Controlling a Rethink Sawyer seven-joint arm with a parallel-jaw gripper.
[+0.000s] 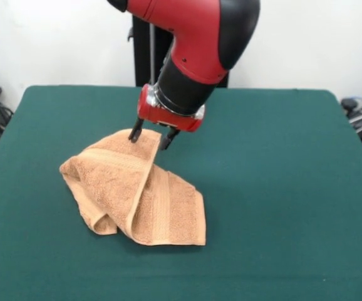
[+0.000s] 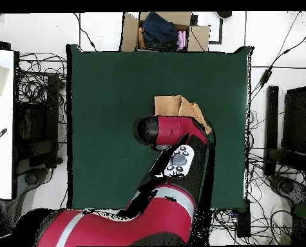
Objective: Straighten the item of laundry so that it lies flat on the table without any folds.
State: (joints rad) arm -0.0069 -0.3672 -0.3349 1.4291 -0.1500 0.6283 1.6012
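The end effector (image 1: 150, 137) straddles the raised top edge of the towel (image 1: 137, 191), fingers either side of the fold. The towel lies folded and rumpled on the tabletop (image 1: 281, 188).

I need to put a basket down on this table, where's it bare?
In the front view the green table is bare right of the towel, along the near edge, and in the far left corner. It is crowded mid-table, where the gripper stands over the towel's raised fold.
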